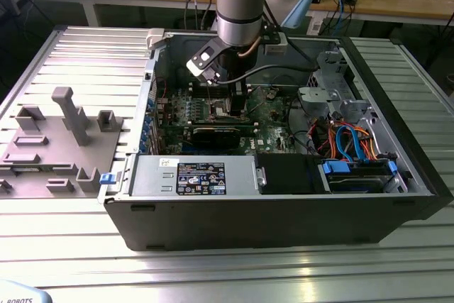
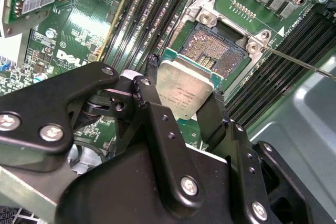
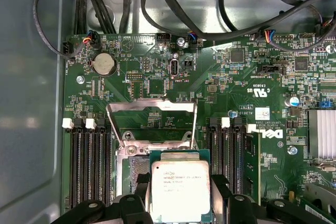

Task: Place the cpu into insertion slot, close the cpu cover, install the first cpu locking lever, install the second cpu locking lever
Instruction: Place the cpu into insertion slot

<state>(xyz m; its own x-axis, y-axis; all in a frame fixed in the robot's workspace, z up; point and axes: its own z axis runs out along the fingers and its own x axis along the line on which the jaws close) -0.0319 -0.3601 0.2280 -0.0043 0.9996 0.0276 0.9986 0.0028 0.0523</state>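
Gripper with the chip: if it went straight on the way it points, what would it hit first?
Probably the open slot, just beyond the cpu the gripper holds; depth is unclear.

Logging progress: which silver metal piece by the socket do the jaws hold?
The small flat square silver-grey-topped chip, gripped at its edges; the thin silver windowed frame plate stands flipped open, untouched.

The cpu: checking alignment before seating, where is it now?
In both wrist views the cpu is clamped between the gripper's jaws, at the edge of the uncovered insertion slot, not seated.
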